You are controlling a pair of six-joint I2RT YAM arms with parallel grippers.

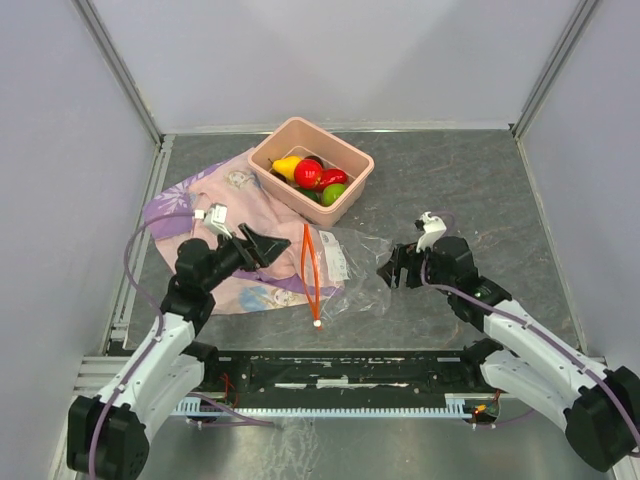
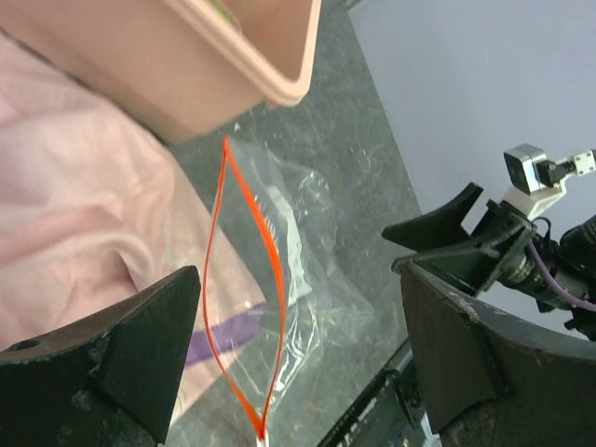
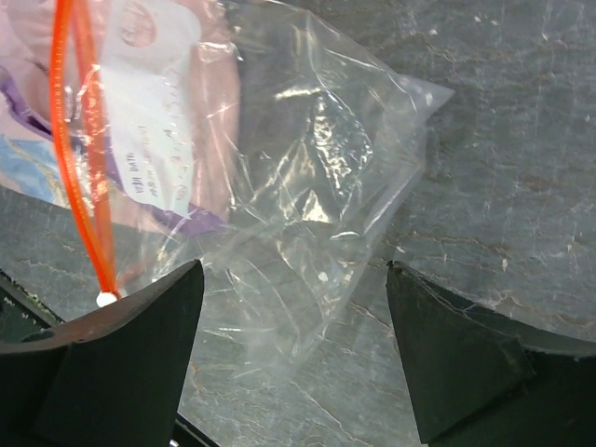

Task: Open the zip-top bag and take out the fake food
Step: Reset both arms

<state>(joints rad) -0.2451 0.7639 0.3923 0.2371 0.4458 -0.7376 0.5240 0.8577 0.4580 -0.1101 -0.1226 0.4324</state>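
Note:
The zip-top bag (image 1: pixel 345 265) lies flat and looks empty on the table, partly over the cloth. Its orange-red zip strip (image 1: pixel 307 265) is parted into a narrow loop that ends at the white slider (image 1: pixel 317 323). The fake food (image 1: pixel 308 173), red, yellow and green pieces, sits in the pink tub (image 1: pixel 358 176) behind the bag. My left gripper (image 1: pixel 272 246) is open just left of the zip strip (image 2: pixel 244 279), with nothing between its fingers. My right gripper (image 1: pixel 392 268) is open at the bag's right corner (image 3: pixel 307 196), above the plastic and not touching it.
A pink-and-purple printed cloth (image 1: pixel 200 205) lies under the bag's left part and the tub's near corner. Grey walls and metal rails enclose the table. A black rail (image 1: pixel 340 370) runs along the near edge between the arm bases.

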